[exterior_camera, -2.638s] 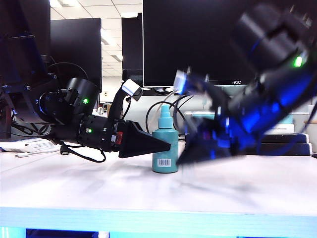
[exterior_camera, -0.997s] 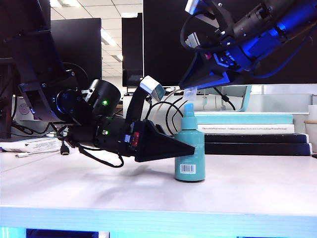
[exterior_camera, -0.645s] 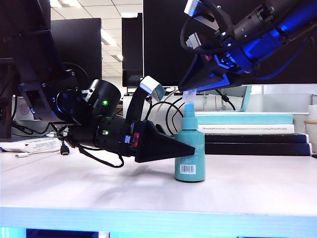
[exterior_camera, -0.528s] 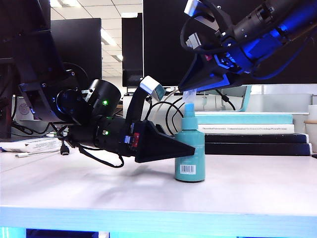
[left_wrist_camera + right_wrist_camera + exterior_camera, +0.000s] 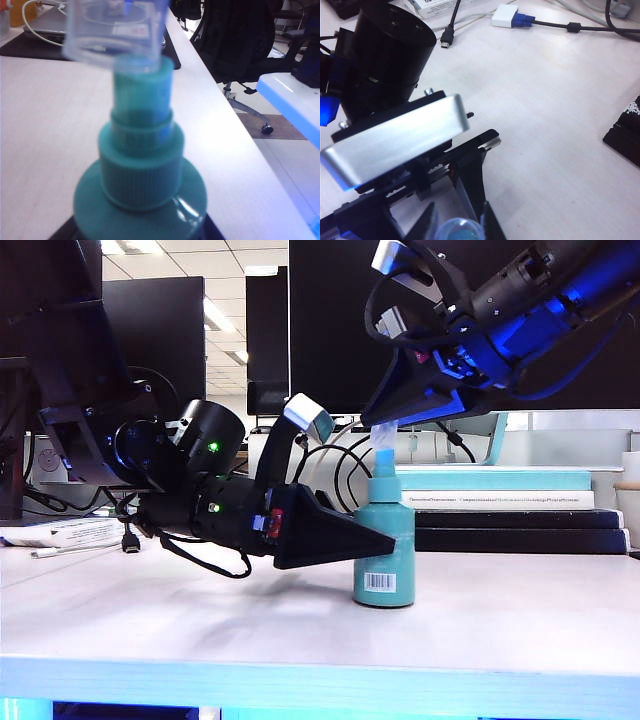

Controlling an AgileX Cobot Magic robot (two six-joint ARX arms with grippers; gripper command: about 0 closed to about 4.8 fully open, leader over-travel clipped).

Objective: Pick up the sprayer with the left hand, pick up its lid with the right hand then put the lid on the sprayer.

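The teal sprayer (image 5: 384, 555) stands upright with its base at the tabletop, barcode label facing the camera. My left gripper (image 5: 372, 538) comes in level from the left and is shut on the sprayer's body. My right gripper (image 5: 384, 430) reaches down from the upper right, shut on the clear lid (image 5: 382, 440), which sits over the tip of the nozzle. In the left wrist view the lid (image 5: 115, 30) caps the top of the sprayer's nozzle (image 5: 142, 150). The right wrist view shows my right gripper (image 5: 458, 226) with the lid (image 5: 456, 230) pinched between its dark fingers.
A stack of books (image 5: 500, 508) lies behind the sprayer at the right. Dark monitors and looping cables (image 5: 330, 475) fill the back. Plugs and cords (image 5: 505, 15) lie on the white table. The table's edge (image 5: 235, 145) runs close by, with an office chair beyond.
Since the oldest frame my left gripper has brought the sprayer rightward and nearer, and my right gripper has risen above it. Over the last second the lid has hardly moved over the nozzle.
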